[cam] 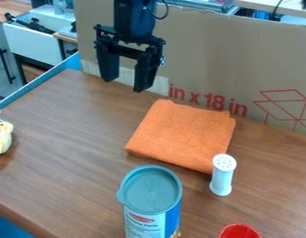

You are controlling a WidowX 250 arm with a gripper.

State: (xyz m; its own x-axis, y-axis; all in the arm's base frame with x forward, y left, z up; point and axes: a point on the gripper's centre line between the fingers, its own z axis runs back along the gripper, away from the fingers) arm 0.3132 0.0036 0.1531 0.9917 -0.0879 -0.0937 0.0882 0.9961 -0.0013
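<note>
Claw [123, 86] at the upper centre of the frame, fingers apart, nothing between them; nearest item, the folded orange cloth [183, 135], lies right of centre on the worktop [74, 139] (white shaker [222, 179] upright by its lower corner), lidded can [150, 200] at bottom centre

A blocky black robot arm [134, 18] ends in a black two-finger gripper [124, 85] with squared brackets. A thin dark cable [165, 12] (loosely looped) curves beside the housing.
</note>
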